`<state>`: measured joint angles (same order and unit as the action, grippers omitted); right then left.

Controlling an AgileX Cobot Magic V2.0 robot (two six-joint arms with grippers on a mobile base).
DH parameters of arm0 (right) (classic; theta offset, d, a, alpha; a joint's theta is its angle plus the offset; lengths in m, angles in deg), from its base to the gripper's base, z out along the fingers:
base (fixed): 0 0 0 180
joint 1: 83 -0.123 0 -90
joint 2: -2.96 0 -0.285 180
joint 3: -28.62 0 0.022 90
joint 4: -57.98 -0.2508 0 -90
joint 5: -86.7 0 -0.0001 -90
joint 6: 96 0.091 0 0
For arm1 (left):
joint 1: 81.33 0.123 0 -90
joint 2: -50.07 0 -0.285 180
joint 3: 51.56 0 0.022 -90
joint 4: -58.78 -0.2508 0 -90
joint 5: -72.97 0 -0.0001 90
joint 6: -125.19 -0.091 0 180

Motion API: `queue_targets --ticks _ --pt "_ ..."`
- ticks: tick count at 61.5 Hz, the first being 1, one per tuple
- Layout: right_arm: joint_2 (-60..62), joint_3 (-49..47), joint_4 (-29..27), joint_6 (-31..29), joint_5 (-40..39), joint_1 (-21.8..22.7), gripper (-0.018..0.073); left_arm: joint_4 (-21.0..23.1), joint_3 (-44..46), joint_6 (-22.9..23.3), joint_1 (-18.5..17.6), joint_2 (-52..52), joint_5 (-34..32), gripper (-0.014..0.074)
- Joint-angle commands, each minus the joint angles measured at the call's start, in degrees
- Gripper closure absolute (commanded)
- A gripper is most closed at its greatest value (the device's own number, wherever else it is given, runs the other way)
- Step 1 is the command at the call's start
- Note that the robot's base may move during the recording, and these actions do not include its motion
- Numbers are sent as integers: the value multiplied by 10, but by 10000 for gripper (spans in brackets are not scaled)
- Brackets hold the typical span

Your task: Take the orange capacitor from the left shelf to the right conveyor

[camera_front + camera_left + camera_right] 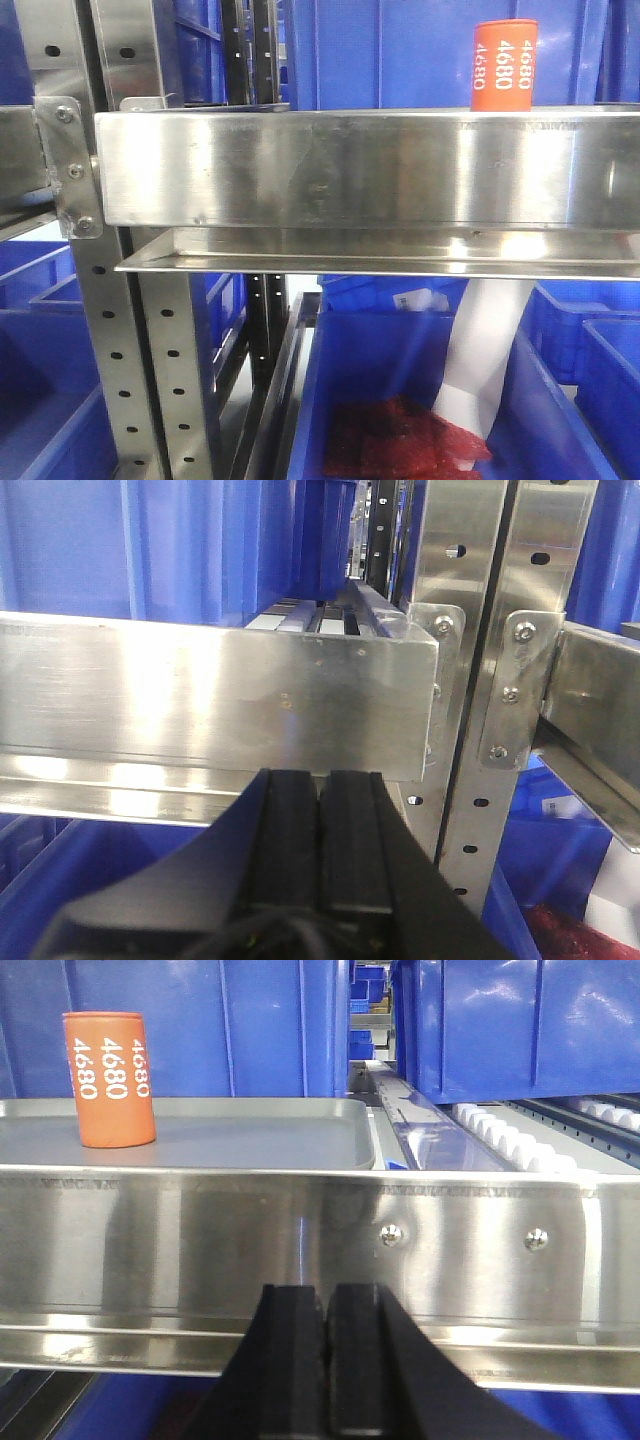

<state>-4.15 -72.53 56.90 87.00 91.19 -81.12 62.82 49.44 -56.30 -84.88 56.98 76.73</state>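
Steel shelf (350,170) bears a tray (260,1145) holding orange capacitor (108,1080).

The orange capacitor (505,65), marked 4680, stands upright behind the tall front lip of the left shelf (340,168).

Bright, even light is spread over all 3 views. Broad white glare is smeared along the left shelf (350,170), strongest toward its right end in the front view. Above the shelf, the orange capacitor (505,65) is caught sharp, lettering crisp. Below the shelf, the blue bin (380,360) is softly blurred, and a white patch (490,340) there is blown out.
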Motion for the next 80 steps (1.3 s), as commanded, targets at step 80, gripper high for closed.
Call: queue_targets --ticks 80 --pt "-31 -191 11 7 7 3 510 2 2 1 0 -5 -51 723"
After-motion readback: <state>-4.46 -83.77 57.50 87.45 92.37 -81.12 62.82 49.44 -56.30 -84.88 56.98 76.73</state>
